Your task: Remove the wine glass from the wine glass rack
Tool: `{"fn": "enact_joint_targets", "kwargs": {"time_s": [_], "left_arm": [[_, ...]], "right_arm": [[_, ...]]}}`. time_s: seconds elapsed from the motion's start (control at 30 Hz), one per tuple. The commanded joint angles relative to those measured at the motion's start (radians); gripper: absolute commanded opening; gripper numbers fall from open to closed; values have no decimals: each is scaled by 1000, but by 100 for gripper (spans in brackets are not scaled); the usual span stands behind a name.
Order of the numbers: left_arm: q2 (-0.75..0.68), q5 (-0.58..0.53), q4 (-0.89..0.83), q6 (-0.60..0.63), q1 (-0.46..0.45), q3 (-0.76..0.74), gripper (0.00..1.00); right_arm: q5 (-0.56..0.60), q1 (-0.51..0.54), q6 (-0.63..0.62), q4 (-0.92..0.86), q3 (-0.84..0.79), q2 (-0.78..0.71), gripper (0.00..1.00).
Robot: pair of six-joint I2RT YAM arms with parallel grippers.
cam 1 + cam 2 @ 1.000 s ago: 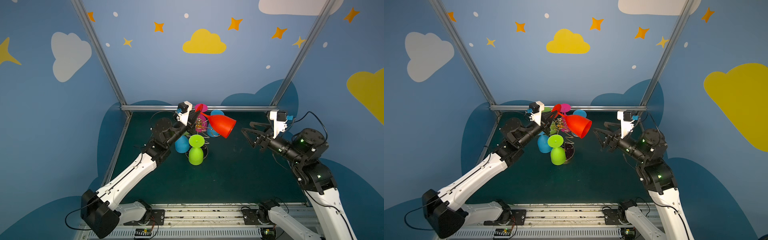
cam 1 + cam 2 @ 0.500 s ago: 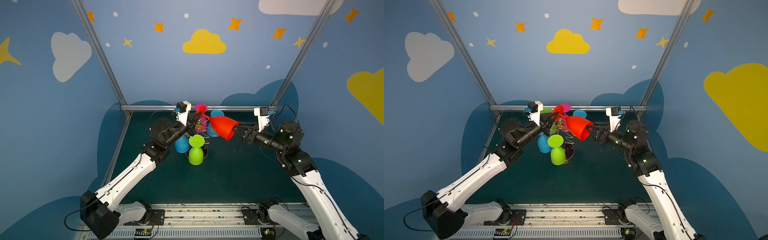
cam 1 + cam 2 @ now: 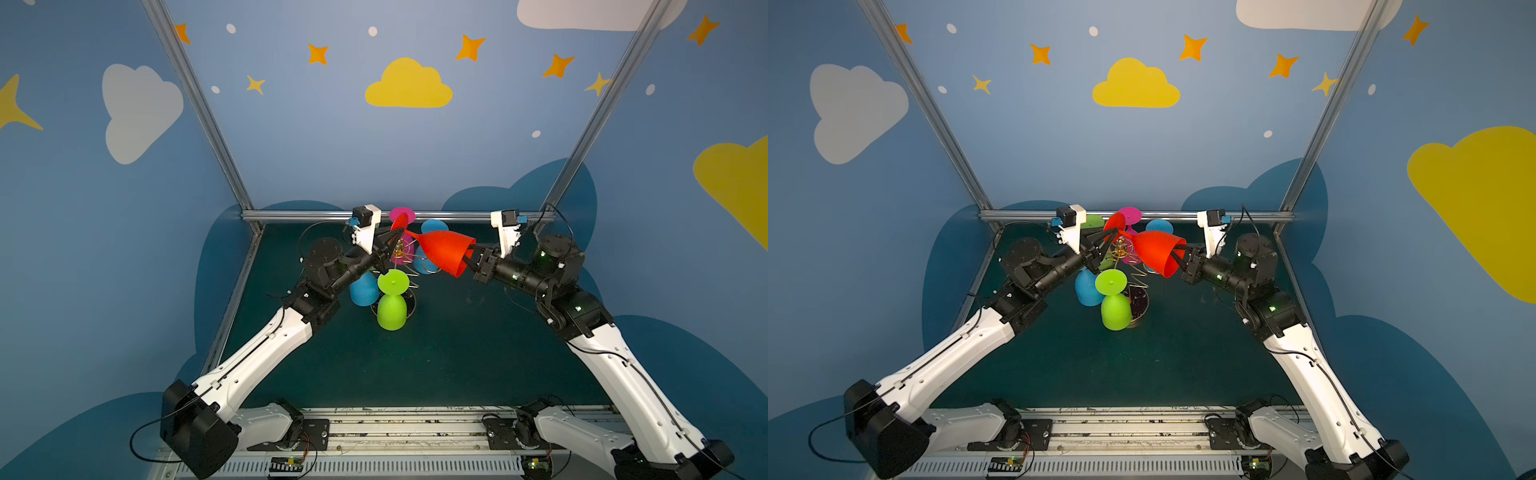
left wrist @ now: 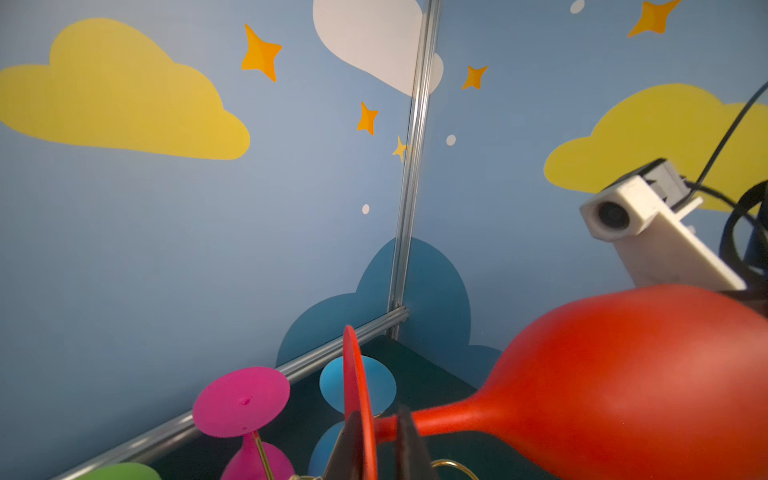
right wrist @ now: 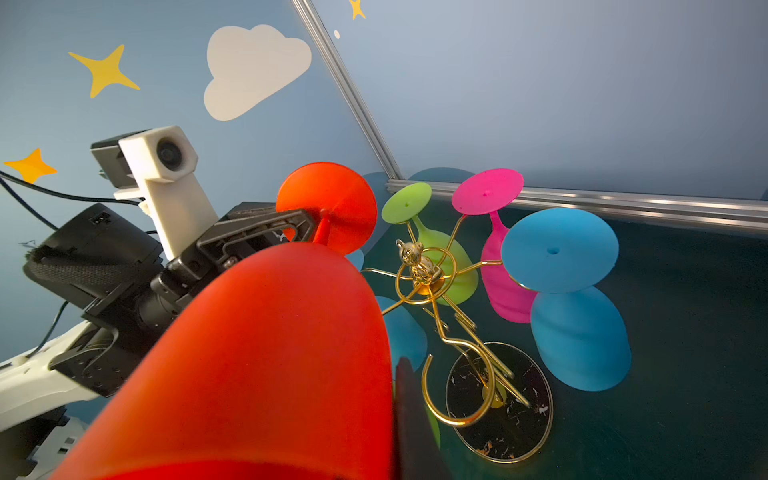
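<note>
**Right claw pinched the red glass's rim while the left claw straddled its stem**

Right claw (image 3: 468, 254) was closed on the rim of the red wine glass (image 3: 442, 253), one finger inside the mouth and one outside. The left claw (image 3: 392, 241) sat at the opposite end, with its fingers on either side of the thin stem just behind the foot. They stood a little apart, and whether they pressed the stem could not be told.

The glass hung on its side in the air between the two arms, foot to the left and mouth to the right. It was above the wine glass rack (image 5: 417, 266) and clear of its gold arms. That pose looked like a handover: with a support at each end, the glass could not swing or drop while one grip gave way to the other. An empty loop (image 5: 451, 422) on the near side of the rack was probably where it had hung.

Other glasses hung bowl-down from the rack: a lime green glass (image 3: 391, 309) nearest, blue glasses (image 3: 363, 291) left and right, a pink glass (image 5: 505, 286) and a second green one on the far side.

The rack's dark marbled base rested on a deep green mat (image 3: 457, 353), toward the far middle. Blue walls painted with clouds and orange stars closed in the cell, joined by aluminium posts (image 3: 199, 108).
</note>
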Motion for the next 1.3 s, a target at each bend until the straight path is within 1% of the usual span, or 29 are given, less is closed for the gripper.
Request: {"fn": "enact_joint_targets", "kwargs": {"time_s": [0.0,0.03,0.1,0.2,0.3,0.37,0.47,0.57,0.67,0.77,0.87,0.97,1.1,1.27], "left_arm": [[-31,-12,15,4,-2,-7,51],[-38,-25,7,2,-2,-8,56],[-47,-45,-15,4,1,-2,63],[-74,-85,-31,0,10,-12,75],[-118,-127,-43,-10,39,-32,85],[-160,-147,-55,-37,72,-56,91],[-226,-156,-77,-77,130,-104,96],[-290,-165,-128,-86,191,-151,99],[-343,-174,-202,-84,261,-181,99],[-389,-183,-238,-66,321,-222,99],[-417,-193,-237,-45,366,-268,99],[-433,-190,-232,-39,397,-307,99],[-443,-182,-236,-37,420,-343,99],[-450,-161,-243,-43,464,-367,99]], "right_arm": [[35,2,-4,13,49,-18,0],[48,-2,-12,-1,59,-26,0],[69,-16,-35,-43,80,-42,0],[133,-36,-105,-155,136,-80,0],[248,-47,-186,-307,195,-126,0],[352,-53,-237,-434,236,-155,0],[473,-56,-283,-577,257,-194,0],[573,-58,-313,-711,268,-202,0],[651,-60,-333,-817,281,-186,0],[700,-63,-346,-873,283,-160,0],[728,-64,-357,-894,284,-102,0],[732,-69,-371,-906,298,-10,0],[705,-88,-396,-913,335,140,0],[674,-128,-412,-838,364,317,0]]}}
